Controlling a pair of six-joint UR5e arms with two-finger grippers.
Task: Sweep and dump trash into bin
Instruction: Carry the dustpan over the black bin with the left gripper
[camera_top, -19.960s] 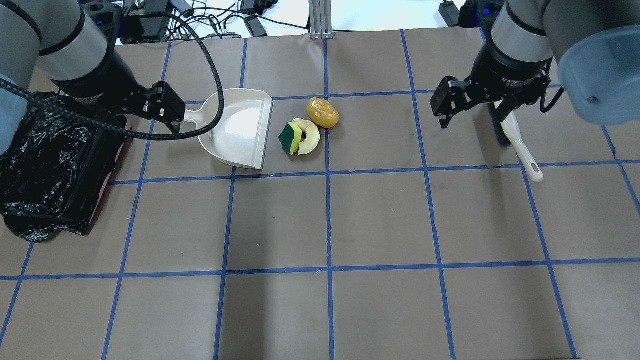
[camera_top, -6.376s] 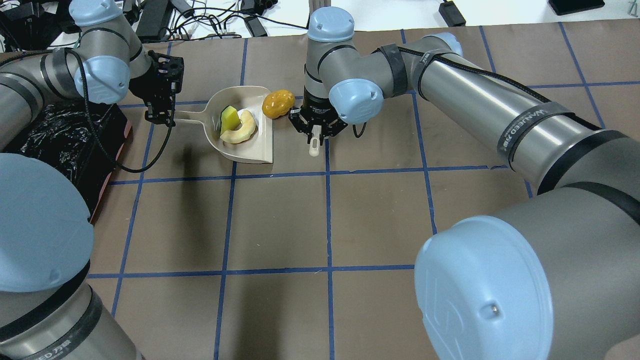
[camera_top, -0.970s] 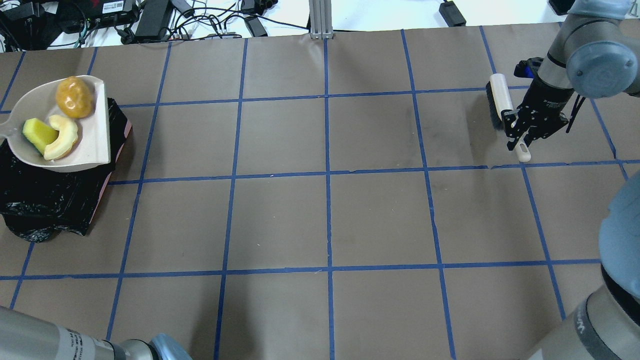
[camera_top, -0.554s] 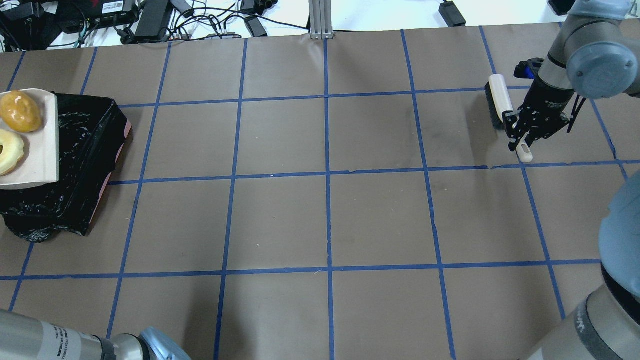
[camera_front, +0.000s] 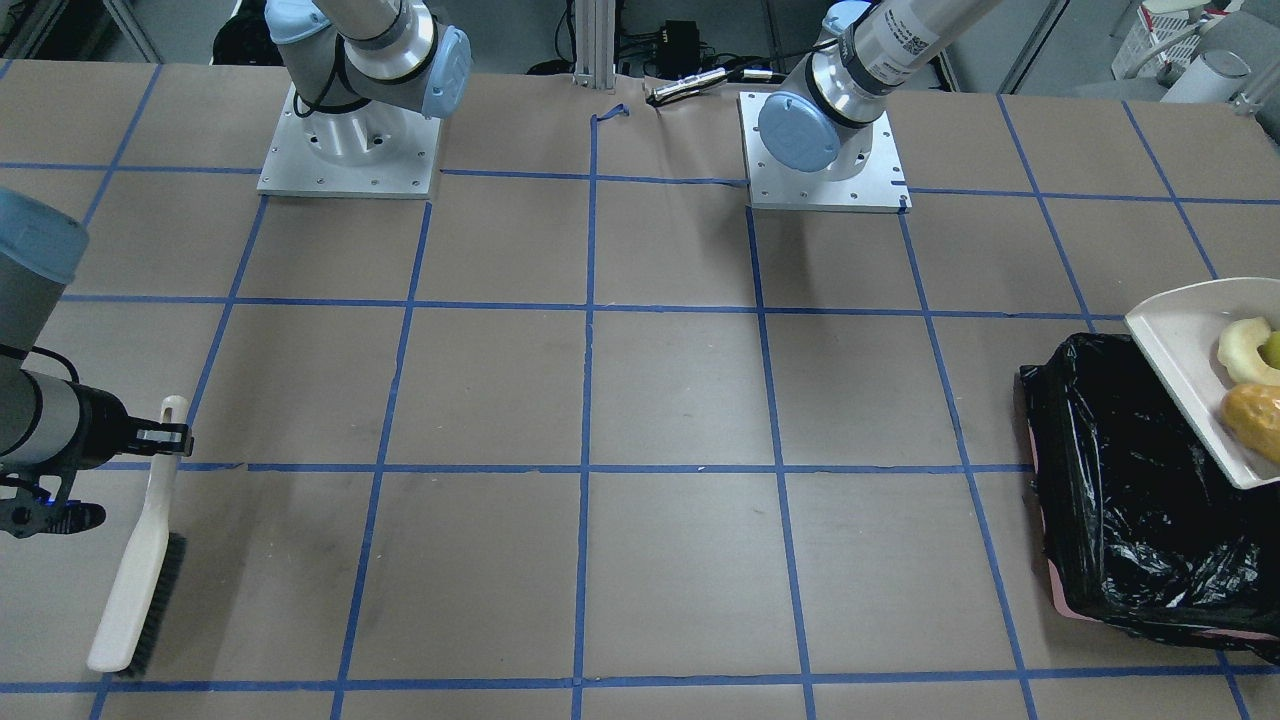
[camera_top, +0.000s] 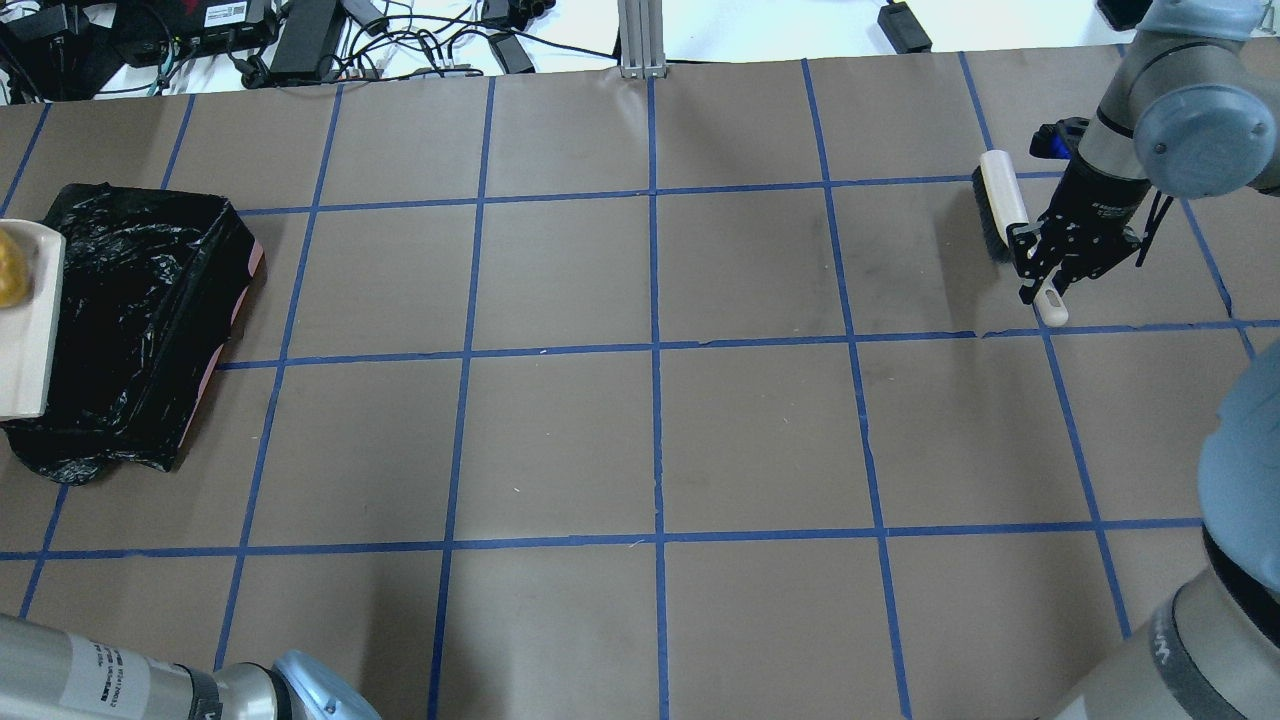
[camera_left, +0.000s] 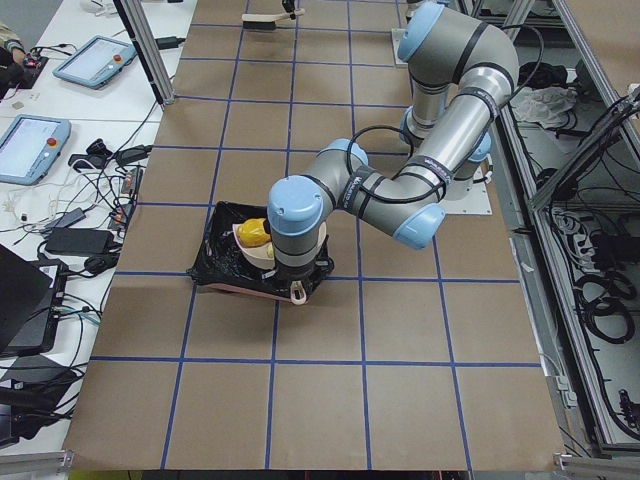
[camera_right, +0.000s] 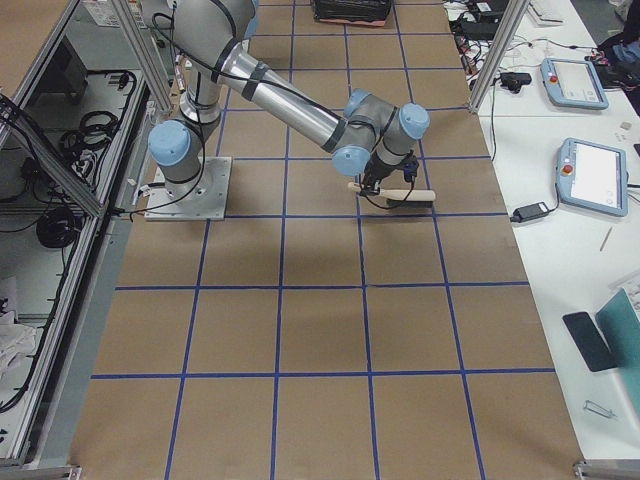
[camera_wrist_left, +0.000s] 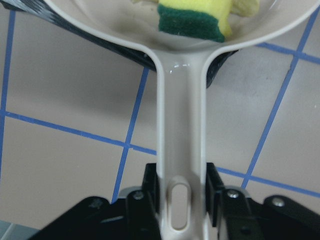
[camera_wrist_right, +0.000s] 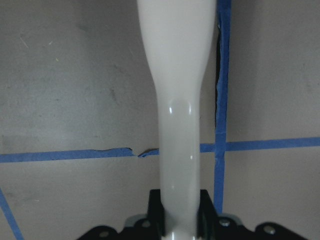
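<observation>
The cream dustpan hangs over the outer side of the black-bagged bin, mostly cut off at the left edge of the overhead view. In it lie the trash pieces: a yellow-orange lump, a cream wedge and a yellow-and-green sponge. My left gripper is shut on the dustpan handle. Far across the table my right gripper is shut on the handle of a white brush, whose bristles touch the table.
Brown paper with a blue tape grid covers the table. The two arm bases stand on its robot side. Cables and a metal post line the far edge. Tablets lie on a side table.
The dustpan with the trash has moved left across the bin, almost out of the overhead view, baring the bin's black liner. The right gripper has closed on the brush.
</observation>
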